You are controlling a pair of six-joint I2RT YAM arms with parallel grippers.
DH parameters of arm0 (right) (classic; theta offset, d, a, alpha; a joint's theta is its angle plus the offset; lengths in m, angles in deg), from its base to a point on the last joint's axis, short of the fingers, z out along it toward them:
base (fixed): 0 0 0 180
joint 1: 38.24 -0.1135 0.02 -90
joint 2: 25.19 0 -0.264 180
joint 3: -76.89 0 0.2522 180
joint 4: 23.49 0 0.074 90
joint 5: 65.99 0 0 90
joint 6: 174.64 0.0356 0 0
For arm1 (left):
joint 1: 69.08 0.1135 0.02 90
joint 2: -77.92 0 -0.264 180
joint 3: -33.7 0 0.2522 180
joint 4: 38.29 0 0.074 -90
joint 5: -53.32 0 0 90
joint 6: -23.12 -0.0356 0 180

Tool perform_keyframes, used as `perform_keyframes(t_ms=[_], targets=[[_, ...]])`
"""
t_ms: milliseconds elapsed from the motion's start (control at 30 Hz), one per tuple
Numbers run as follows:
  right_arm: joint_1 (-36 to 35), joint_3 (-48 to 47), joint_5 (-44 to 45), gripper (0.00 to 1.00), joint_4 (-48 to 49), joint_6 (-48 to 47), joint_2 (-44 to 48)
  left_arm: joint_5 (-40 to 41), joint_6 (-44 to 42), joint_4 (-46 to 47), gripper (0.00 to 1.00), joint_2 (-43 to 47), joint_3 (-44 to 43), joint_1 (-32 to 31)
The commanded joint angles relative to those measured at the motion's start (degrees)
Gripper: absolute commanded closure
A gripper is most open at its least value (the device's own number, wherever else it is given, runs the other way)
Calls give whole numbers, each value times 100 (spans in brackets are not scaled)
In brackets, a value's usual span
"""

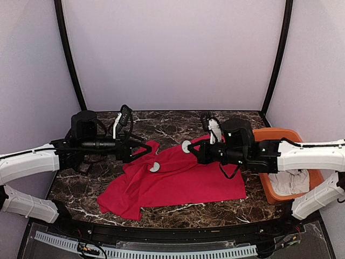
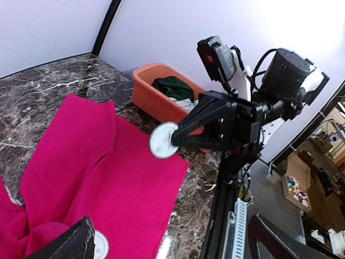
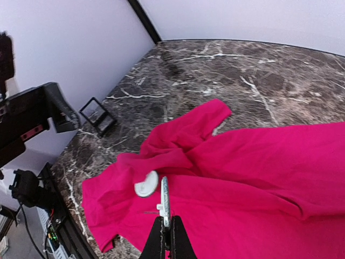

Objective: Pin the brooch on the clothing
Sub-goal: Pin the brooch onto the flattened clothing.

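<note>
Right wrist: right claw point(image 3: 166, 225) pinches brooch point(image 3: 164, 194) above clothing point(image 3: 259, 178).

My left arm point(image 1: 29, 164) extends rightward with the wrist level; my left gripper point(image 1: 144, 152) is spread wide, its fingers point(image 2: 81, 244) far apart. My right arm point(image 1: 310, 155) extends leftward; my right gripper point(image 1: 192, 150) is pinched tight on the brooch point(image 1: 186, 146), its tip facing the left gripper
</note>
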Motion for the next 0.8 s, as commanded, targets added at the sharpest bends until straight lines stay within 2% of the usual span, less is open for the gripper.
perform_keyframes(t_ms=[0, 100, 233, 367, 567, 667, 767], targets=[[523, -48, -155, 100, -1110, 656, 449, 534, -684, -744, 1, -53, -185, 24], [1133, 284, -809, 100, -1125, 890, 857, 474, -1052, -781, 1, -407, -424, 16], [1621, 326, -1252, 100, -1576, 807, 901, 1019, -1869, -1848, 1, -1248, -1412, -194], [1739, 294, -1373, 100, -1777, 698, 762, 1642, -2682, -2591, 1, -2182, -2440, -469], [1910, 423, -1320, 100, -1810, 909, 830, 1459, -3590, -3971, 1, -3943, -4374, -613], [1968, 416, -1143, 100, -2029, 1167, 920, 1631, -3942, -4314, 1, -4537, -4840, -784], [1973, 281, -883, 100, -2435, 1399, 902, 1764, -4098, -4390, 8, -4983, -5018, -837]])
